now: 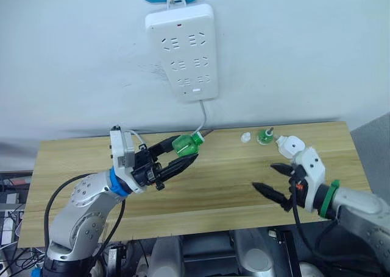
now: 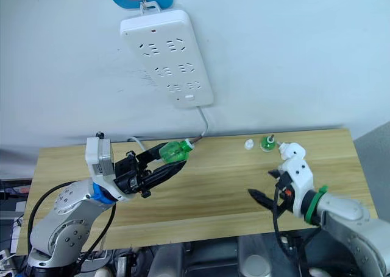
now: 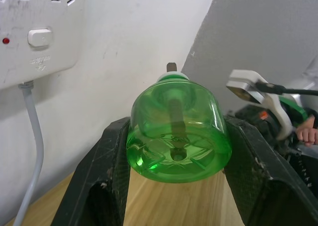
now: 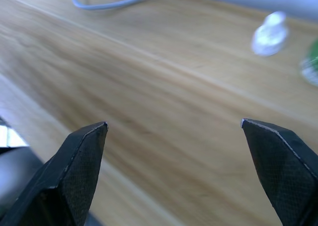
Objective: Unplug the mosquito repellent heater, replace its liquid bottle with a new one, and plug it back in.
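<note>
Here, a tiny translucent green bottle, neck pointing right, past the white multi-socket power strip on the wall, is clamped between the black fingers of the left gripper above the light wooden surface. Below and right of the strip, a second green bottle with a dark wick stands on the surface between a small white cap and the rounded white plastic heater. The right gripper hovers spread apart and empty, just in front of the heater.

Support surface: light wooden table, long planks, set against white wall. Far edge, right of centre: small white cap resting on wood. Just beside cap: green bottle with dark wick stem at neck, standing upright. Just beside bottle, toward right end: white heater on tabletop. Grey cable descends along wall, reaches table at far edge near centre.
</note>
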Motion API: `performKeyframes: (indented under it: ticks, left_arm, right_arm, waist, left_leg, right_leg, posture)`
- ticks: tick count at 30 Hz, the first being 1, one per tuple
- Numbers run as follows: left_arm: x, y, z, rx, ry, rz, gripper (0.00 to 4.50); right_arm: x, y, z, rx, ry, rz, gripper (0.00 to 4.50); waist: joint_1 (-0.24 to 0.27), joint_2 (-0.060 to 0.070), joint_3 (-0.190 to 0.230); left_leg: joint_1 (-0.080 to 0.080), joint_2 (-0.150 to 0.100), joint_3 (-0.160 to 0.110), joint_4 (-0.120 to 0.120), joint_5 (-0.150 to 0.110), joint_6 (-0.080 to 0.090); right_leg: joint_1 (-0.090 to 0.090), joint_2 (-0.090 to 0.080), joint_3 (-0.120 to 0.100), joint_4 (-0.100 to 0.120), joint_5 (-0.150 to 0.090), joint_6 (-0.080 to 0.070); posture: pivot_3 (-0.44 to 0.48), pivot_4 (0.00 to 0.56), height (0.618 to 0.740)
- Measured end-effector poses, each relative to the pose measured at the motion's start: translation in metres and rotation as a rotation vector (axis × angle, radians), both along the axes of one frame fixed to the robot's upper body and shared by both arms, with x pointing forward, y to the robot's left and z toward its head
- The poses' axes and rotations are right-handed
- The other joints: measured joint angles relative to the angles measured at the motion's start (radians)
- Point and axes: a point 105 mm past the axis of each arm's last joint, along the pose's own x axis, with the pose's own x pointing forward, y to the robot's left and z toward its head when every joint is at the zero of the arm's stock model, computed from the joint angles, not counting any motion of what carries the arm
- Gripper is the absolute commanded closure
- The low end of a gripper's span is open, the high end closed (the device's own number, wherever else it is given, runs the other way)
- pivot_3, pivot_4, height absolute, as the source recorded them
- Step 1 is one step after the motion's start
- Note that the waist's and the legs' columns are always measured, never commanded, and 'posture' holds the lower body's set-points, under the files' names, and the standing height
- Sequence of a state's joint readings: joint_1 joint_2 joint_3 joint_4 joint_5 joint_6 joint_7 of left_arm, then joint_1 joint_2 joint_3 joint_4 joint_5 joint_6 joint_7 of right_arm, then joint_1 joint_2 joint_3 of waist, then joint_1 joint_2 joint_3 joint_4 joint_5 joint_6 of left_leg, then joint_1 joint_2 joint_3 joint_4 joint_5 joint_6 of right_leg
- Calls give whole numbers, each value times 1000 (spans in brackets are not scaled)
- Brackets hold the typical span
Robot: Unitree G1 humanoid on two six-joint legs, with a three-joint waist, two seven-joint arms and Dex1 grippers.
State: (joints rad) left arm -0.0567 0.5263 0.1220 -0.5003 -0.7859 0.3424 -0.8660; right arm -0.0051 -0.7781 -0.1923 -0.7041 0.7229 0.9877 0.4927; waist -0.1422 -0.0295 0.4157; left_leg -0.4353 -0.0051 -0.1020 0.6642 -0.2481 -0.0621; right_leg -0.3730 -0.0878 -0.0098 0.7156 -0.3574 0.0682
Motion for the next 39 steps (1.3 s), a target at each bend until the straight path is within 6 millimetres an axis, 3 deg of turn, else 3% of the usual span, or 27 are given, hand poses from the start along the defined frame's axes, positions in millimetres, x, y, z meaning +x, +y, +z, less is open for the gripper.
performKeyframes:
  ticks: [9, 24, 32, 39]
  left_arm:
    - [1, 0, 4, 16, -21, -20, 2244]
    - [5, 1, 0, 31, -12, -13, 2244]
    - [4, 3, -4, 29, 8, 5, 2244]
    - [2, 3, -6, 30, 14, 7, 2244]
  right_arm:
    - [41, -42, 28, -166, -25, -7, 0]
    - [90, -71, 21, -422, 2, -52, 0]
    - [103, -79, 18, -531, 48, -21, 0]
    - [103, -83, 6, -572, 101, -2, 0]
  waist:
    - [0, 0, 0]
    - [-3, 0, 0]
    - [-2, 0, 0]
    - [1, 0, 0]
  left_leg:
    - [0, 0, 1, 0, 0, 0]
    - [0, 1, 2, 0, 0, 0]
    - [0, 1, 2, 0, 0, 0]
    - [0, 1, 2, -1, 0, 0]
  right_leg:
    - [0, 0, 0, -1, 0, 0]
    - [0, 0, 0, -1, 0, 0]
    - [0, 0, 0, -1, 0, 0]
    - [0, -1, 1, -2, 0, 0]
  posture:
    - [-306, 372, 740]
    - [-297, 386, 740]
    - [-275, 386, 740]
    - [-274, 388, 740]
